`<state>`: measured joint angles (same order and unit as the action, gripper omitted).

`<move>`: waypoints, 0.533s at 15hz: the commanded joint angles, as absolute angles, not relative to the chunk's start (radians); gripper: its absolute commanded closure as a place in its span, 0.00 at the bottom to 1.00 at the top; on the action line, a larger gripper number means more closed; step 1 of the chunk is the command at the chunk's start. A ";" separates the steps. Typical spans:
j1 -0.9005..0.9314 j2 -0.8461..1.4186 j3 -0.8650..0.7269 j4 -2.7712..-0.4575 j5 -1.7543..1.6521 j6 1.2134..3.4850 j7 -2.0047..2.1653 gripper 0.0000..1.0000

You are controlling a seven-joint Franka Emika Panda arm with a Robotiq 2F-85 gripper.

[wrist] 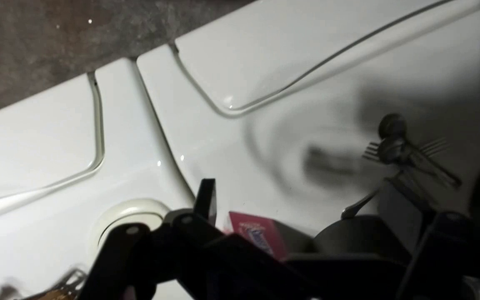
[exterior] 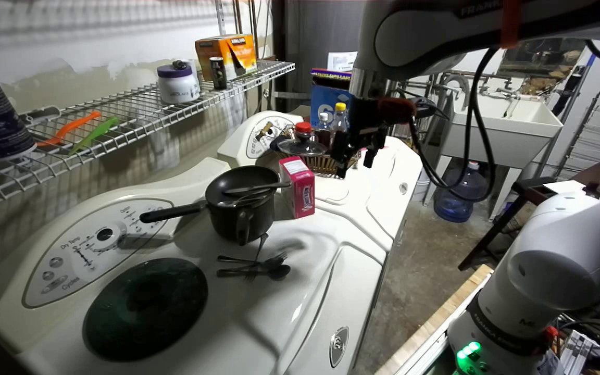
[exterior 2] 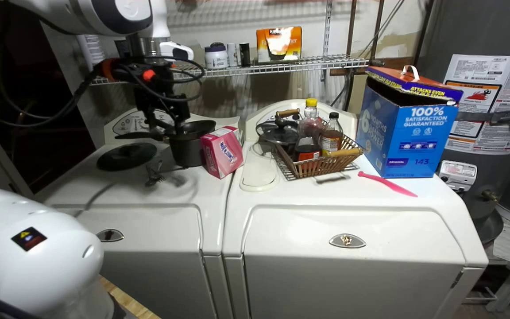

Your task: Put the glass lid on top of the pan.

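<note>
A black pan [exterior: 240, 219] with a long handle stands on the left machine's white top, with utensils inside. It also shows in an exterior view [exterior 2: 188, 148], partly behind the gripper. A clear glass lid [exterior: 302, 147] with a dark rim rests at the basket's end; it also shows there in an exterior view [exterior 2: 275, 134]. A dark green round disc [exterior: 146, 310], perhaps another lid, lies flat beside the pan. My gripper [exterior: 355, 164] is open and empty, in the air in front of the pan. Its spread fingers [wrist: 306, 202] show in the wrist view, where the glass lid is not visible.
A pink box [exterior: 298, 187] leans beside the pan. Several forks and spoons [exterior: 258, 266] lie in front of it. A wicker basket [exterior 2: 326, 165] holds bottles. A blue box [exterior 2: 407, 133] and a pink utensil [exterior 2: 388, 184] are right of it. A wire shelf [exterior: 123, 120] runs along the wall.
</note>
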<state>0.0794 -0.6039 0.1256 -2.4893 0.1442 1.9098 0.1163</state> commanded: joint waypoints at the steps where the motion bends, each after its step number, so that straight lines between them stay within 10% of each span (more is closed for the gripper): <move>1: 0.035 -0.390 0.095 -2.381 0.061 2.066 0.058 0.00; 8: 0.017 -0.050 0.048 -2.127 0.062 2.389 0.074 0.00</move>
<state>0.0255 -0.2092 0.0580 -2.2831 0.0728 2.3254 0.0453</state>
